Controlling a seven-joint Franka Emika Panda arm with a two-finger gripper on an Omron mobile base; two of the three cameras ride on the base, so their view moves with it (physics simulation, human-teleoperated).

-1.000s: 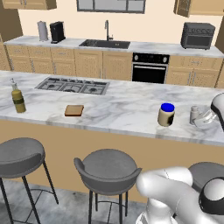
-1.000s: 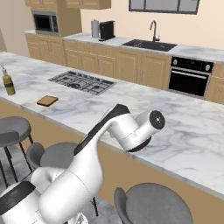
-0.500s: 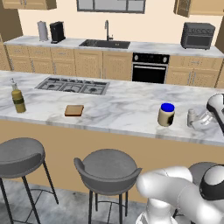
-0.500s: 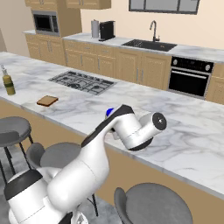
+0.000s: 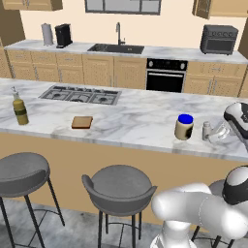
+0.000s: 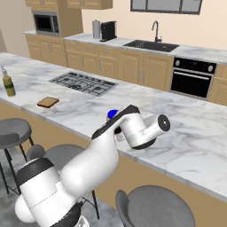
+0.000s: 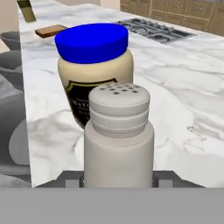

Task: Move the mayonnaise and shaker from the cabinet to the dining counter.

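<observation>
- Shaker (image 7: 118, 135) now standing on desk (image 5: 131, 118), just right of mayo jar (image 5: 184, 127), close beside it.
- Arm moved left toward jar vs a sec ago.
- Fingers (image 7: 118, 181) half-spread either side of shaker; contact – can't tell.
- Both items on dining desk; release + back off left, prob.

Both base views look forward and down from behind the arm, left and right, sharing the long white-grey marble island counter (image 5: 121, 121) (image 6: 186, 146). The hand view sits close behind the small pale grey shaker (image 7: 118, 135), just above that counter.
</observation>
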